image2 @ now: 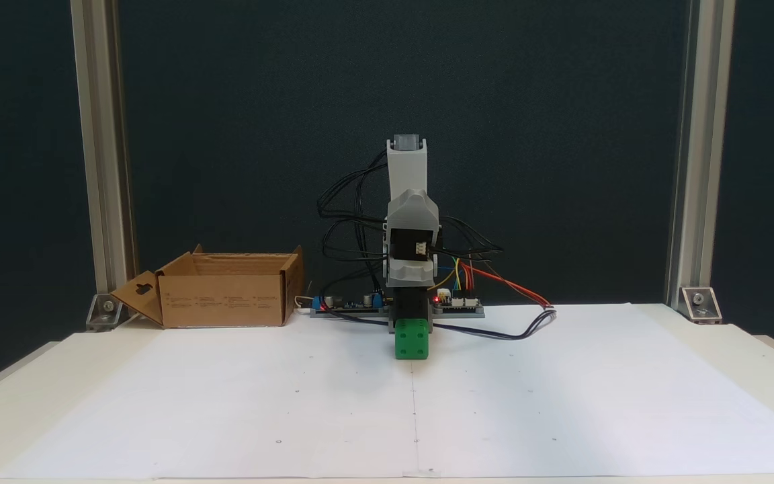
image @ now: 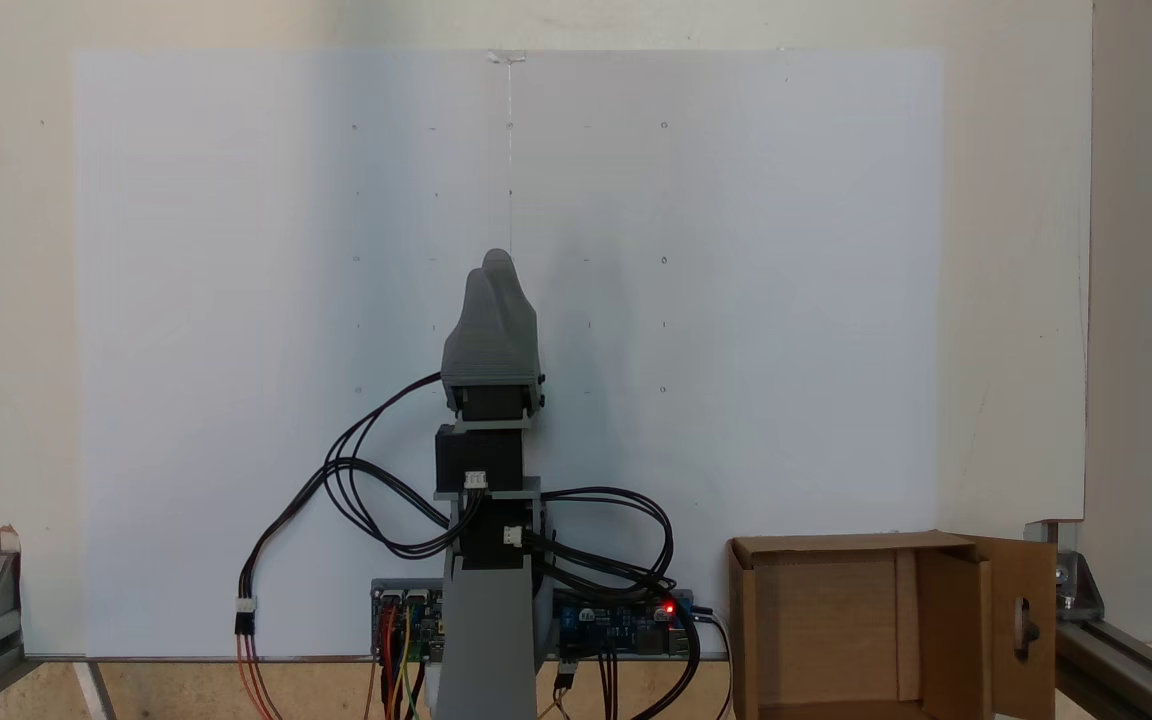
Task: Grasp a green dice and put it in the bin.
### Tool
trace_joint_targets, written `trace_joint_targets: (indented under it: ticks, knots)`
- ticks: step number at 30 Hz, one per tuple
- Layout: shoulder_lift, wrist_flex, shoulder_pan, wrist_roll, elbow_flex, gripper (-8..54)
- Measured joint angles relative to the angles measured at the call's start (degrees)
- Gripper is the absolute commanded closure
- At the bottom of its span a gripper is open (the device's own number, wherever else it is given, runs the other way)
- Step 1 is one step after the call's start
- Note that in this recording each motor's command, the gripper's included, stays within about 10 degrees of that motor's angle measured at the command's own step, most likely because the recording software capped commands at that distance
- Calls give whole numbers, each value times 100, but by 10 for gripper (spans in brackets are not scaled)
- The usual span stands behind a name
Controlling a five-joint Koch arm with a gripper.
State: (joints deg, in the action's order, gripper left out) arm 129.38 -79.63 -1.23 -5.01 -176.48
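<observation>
In a fixed view, the bin [image2: 226, 289] sits far left. At centre, the green dice [image2: 412, 339] rests on the white paper [image2: 226, 403], directly beneath the gripper [image2: 411, 269]; whether its jaws are apart cannot be told.
</observation>
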Motion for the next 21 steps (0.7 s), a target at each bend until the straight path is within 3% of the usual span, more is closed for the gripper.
trace_joint_targets:
  ticks: [21]
  knots:
    - [0, 0, 396, -18, 9, 11]
